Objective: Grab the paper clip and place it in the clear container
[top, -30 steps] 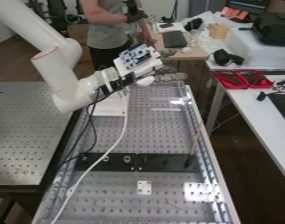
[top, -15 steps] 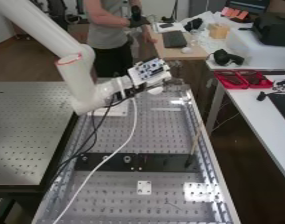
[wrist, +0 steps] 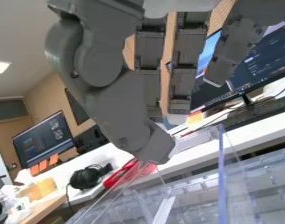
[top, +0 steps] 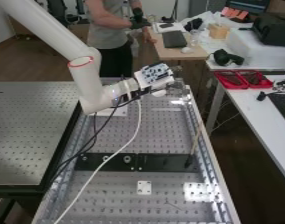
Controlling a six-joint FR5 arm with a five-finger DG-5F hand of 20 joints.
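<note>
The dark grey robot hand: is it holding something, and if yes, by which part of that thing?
Whether the dark grey hand holds anything cannot be told, so no place of hold can be named.

The hand (top: 162, 82) hangs over the far end of the perforated table (top: 162, 131), a patterned board (top: 154, 73) on top of it. Nearer the camera than the hand, a dark strip (top: 164, 162) lies across the table, with a thin brown stick (top: 196, 140) rising from its right end. Nearer still is a small white plate (top: 144, 187). Well to the hand's right, two red trays (top: 232, 80) sit side by side on a white table (top: 242, 107).
</note>
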